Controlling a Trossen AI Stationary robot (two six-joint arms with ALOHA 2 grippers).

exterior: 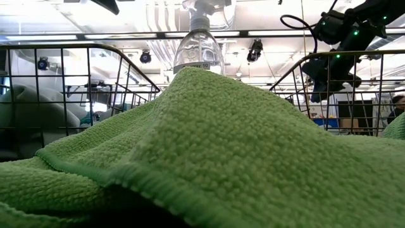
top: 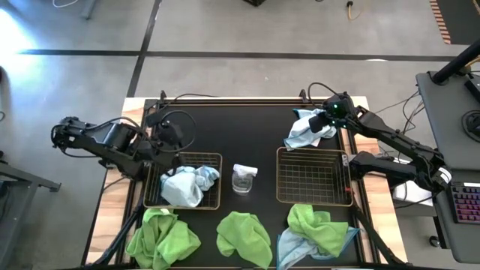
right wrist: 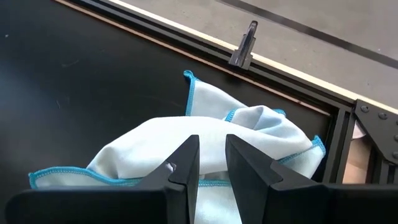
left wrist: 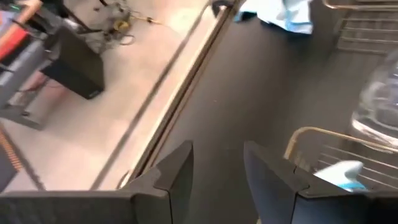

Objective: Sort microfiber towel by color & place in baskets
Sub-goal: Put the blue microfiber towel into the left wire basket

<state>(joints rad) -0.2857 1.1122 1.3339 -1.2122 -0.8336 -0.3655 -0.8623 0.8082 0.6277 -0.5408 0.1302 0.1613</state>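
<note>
Towel, pale blue, lies below our right gripper fingers, nearly closed, behind the empty basket. Left gripper part open, holding nothing, beside the other basket.

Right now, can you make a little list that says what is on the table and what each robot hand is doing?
left basket: holds pale blue towels
right basket: no towel in it
spray bottle: stands between the baskets
green towels: three heaps along the near edge; a blue towel lies under the right one
far blue towel: crumpled behind the right basket
right gripper: above that far blue towel, fingers nearly together, holding nothing
left gripper: open, holding nothing, by the left basket's far corner
</note>
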